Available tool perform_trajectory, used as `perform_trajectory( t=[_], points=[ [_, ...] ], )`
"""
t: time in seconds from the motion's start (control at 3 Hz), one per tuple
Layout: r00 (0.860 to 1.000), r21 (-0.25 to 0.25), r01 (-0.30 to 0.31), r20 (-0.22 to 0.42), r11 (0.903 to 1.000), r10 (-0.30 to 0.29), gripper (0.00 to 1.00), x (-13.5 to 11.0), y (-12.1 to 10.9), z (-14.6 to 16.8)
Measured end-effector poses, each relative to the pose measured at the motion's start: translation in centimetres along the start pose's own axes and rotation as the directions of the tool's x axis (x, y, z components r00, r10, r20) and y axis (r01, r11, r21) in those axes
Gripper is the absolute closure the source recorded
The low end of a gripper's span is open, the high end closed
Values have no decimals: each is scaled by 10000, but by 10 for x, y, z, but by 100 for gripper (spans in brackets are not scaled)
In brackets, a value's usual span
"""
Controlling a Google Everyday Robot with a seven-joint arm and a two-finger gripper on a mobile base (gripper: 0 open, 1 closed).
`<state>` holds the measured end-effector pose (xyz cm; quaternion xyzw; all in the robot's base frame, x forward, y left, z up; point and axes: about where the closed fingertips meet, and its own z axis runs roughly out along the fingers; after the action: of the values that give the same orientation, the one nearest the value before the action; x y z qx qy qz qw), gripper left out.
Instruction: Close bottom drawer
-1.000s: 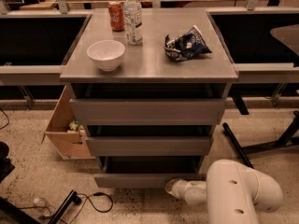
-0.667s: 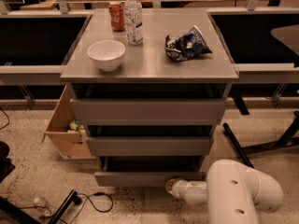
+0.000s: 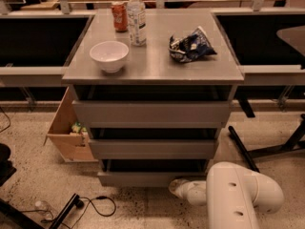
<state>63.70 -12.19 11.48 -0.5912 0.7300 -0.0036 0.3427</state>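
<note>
Three grey drawers stack under a grey cabinet top [image 3: 157, 66]. The bottom drawer [image 3: 143, 177] is the narrowest, with a plain flat front low near the floor, and a dark gap shows above its front. My white arm [image 3: 240, 197] reaches in from the lower right. The gripper [image 3: 175, 185] sits at the right end of the bottom drawer's front, touching or very close to it. Its tip is partly hidden against the panel.
On the top stand a white bowl [image 3: 109, 55], a clear bottle [image 3: 137, 17], a red can [image 3: 119, 16] and a crumpled chip bag [image 3: 190, 46]. A cardboard box [image 3: 69, 132] sits left of the cabinet. A cable [image 3: 95, 205] lies on the floor, chair legs [image 3: 248, 149] at right.
</note>
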Motion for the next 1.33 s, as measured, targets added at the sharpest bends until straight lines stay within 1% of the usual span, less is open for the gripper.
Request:
perform_trajectory(
  t=[0.33,1.33],
  points=[
    [10000,0,-6,-2,10000,6,81,0,1,0],
    [10000,-1,-6,-1,10000,6,11,0,1,0]
  ],
)
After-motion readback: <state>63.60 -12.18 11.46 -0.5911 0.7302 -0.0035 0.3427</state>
